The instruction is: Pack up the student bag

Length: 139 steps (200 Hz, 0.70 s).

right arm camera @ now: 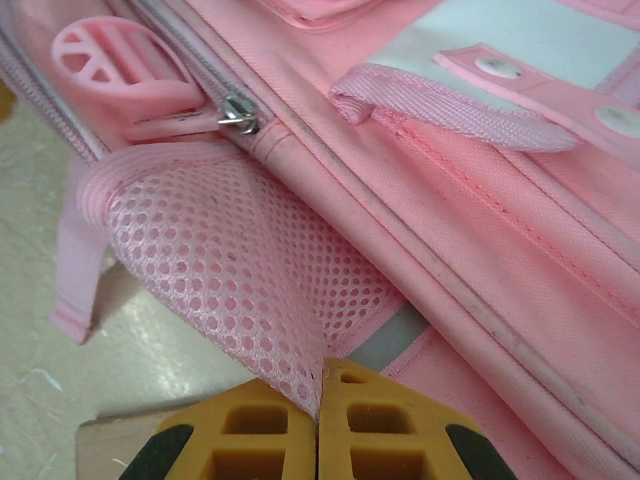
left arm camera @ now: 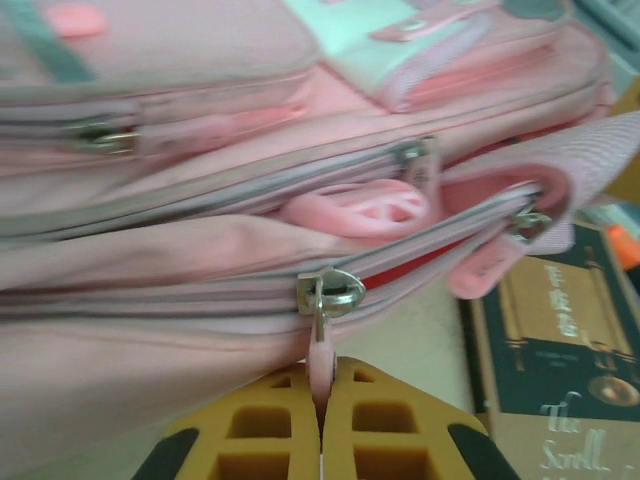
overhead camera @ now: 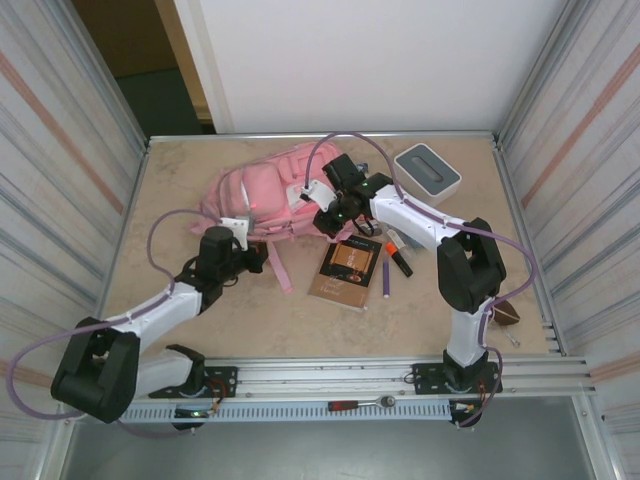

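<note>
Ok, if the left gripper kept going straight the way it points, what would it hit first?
The left gripper, shut on the pink zipper pull, would probably press first into the zipper slider and the student bag's soft side right behind it.

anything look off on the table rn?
One thing: a red-handled tool lies loose on the front rail between the arm bases, away from the packing items. Left claw pinching the student bag's zipper pull looks normal.

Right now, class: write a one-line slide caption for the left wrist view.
Left claw pinches the pink zipper pull of the student bag; book alongside.
</note>
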Tool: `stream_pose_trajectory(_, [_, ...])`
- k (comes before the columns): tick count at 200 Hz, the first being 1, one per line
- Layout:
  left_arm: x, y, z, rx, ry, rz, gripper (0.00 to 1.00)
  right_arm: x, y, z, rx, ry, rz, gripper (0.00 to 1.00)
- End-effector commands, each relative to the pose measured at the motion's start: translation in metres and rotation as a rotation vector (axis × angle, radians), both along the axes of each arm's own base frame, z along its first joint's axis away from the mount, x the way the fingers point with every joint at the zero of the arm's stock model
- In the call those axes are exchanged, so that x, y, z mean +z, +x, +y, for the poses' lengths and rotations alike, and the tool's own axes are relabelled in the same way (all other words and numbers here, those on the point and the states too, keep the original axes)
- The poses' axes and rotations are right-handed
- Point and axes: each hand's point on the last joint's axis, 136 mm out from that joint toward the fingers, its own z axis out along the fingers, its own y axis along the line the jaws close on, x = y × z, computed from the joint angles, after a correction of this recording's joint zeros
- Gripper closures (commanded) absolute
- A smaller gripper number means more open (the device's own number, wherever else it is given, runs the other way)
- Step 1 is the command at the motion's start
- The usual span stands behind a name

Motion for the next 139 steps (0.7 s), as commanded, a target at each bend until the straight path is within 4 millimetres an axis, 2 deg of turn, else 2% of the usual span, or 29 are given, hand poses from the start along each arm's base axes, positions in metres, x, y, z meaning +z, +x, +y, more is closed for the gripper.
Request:
stream_pose_trajectory(1, [-0.002, 0.002, 0.042, 0.194, 0.133, 0.023, 1.0, -0.001, 0.022, -0.03, -0.079, -0.123, -0.087, 1.0])
stream_pose_trajectory(11, [-0.004, 0.0, 0.05, 0.224, 0.154, 0.028, 1.0, -0.003, 0.022, -0.032, -0.064, -0.145, -0.103, 1.0])
stream_pose_trajectory(24, [-0.002, 0.001, 0.049, 0.212, 0.162, 0.027, 1.0, -0.005, 0.021, -0.029, -0.032, -0.161, -0.124, 1.0])
stream_pose_trajectory(54, [0.011, -0.002, 0.013, 0.026, 0.07, 0.001, 1.0, 0.002, 0.024, -0.02, -0.003, -0.159, -0.156, 1.0])
stream_pose_trajectory(70, [0.016, -0.005, 0.004, -0.013, 0.036, -0.003, 1.0, 0.009, 0.025, -0.011, 0.009, -0.147, -0.172, 1.0])
stream_pose_trajectory(103, [0.023, -0.015, -0.004, -0.056, -0.012, 0.004, 1.0, 0.016, 0.031, 0.007, 0.039, -0.16, -0.197, 1.0])
stream_pose_trajectory(139, [0.014, -0.019, -0.001, -0.042, -0.012, 0.025, 1.0, 0.022, 0.053, 0.004, 0.04, -0.258, -0.271, 1.0])
